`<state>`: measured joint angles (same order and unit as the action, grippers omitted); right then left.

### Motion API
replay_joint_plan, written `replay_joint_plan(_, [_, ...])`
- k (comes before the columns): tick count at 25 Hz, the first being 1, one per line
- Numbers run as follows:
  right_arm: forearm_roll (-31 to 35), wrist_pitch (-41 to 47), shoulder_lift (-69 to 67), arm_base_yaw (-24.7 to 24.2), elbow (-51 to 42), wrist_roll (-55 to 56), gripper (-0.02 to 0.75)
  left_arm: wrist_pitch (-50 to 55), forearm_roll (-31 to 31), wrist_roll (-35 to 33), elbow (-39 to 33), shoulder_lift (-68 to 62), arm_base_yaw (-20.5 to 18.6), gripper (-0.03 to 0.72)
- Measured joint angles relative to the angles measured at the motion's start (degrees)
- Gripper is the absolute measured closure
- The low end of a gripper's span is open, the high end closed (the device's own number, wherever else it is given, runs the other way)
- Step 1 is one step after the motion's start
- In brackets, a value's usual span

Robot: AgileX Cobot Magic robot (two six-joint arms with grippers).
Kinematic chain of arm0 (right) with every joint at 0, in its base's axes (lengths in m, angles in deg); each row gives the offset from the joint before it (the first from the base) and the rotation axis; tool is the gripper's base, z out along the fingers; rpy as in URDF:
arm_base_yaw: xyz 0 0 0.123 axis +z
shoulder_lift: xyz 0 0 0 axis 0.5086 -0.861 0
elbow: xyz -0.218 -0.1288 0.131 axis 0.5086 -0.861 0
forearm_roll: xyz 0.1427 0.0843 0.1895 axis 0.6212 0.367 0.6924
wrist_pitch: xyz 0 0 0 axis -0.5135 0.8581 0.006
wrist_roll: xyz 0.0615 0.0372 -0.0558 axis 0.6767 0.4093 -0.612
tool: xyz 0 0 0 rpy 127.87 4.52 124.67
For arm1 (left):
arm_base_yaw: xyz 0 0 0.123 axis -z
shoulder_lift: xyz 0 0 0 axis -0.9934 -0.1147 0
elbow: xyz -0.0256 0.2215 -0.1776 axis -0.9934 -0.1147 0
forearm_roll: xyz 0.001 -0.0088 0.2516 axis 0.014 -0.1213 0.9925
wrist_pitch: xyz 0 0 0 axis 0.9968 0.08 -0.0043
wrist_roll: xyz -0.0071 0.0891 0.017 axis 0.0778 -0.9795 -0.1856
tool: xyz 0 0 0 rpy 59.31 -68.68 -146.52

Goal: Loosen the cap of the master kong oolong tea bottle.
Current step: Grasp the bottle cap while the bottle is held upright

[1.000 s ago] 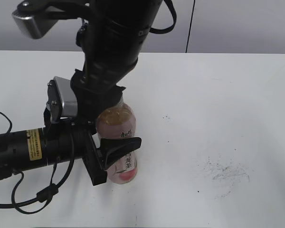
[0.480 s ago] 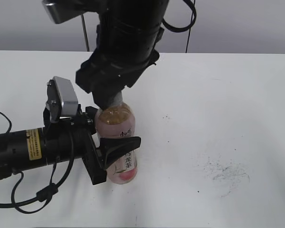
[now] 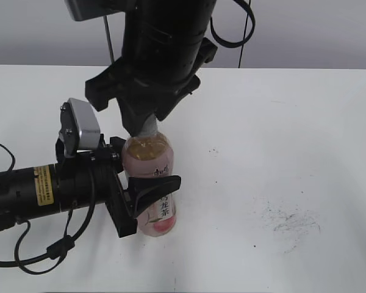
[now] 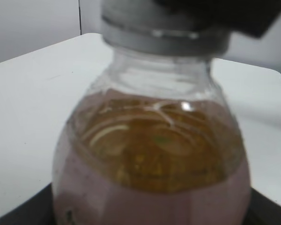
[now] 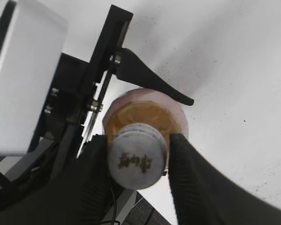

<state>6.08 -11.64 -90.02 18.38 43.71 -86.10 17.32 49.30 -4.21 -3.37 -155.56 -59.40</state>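
The bottle (image 3: 154, 186) is kept upright on the white tabletop (image 3: 280, 128), left of the middle, by the left gripper (image 3: 147, 204). Its jaws are closed on the lower, labelled part of the body, evidently so that the body cannot turn with the cap. The right gripper (image 5: 138, 161) is brought down from above, so that a twist can be given about the bottle's own axis. In the right wrist view its jaws are seen on either side of the cap (image 5: 137, 156), touching it or very nearly; whether it is truly clamped cannot be told.

From outside, the cap is partly covered by the right arm. In the left wrist view the bottle is blurred, its top is cut off, and the left jaws are barely shown. Whether the cap is already loose cannot be made out.
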Motion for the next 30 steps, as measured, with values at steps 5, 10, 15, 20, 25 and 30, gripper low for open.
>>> replay_joint_plan(5, [0.36,0.0,0.0,0.05,0.0,-3.31,0.467,0.0,-0.11,0.0,0.0,0.0,0.0,0.261])
replay_joint_plan(10, [0.42,-0.05,0.0,0.0,0.0,-19.92,0.467,0.04,-0.23,-0.05,0.0,0.0,0.0,0.261])
replay_joint_plan(15, [0.42,-0.05,0.0,0.0,0.0,-42.42,0.467,0.04,-0.23,-0.05,0.0,0.0,0.0,0.261])
replay_joint_plan(20, [0.54,-0.05,0.0,0.0,0.0,-62.12,0.467,0.04,-0.18,-0.26,0.0,0.0,0.0,0.261])
replay_joint_plan(25, [1.32,0.05,0.0,0.0,0.0,-83.74,0.467,0.04,0.04,-0.48,0.0,0.0,0.0,0.261])
replay_joint_plan(30, [1.77,0.17,0.0,0.0,0.0,-105.62,0.467,0.06,0.16,-0.48,0.0,0.0,0.0,0.261])
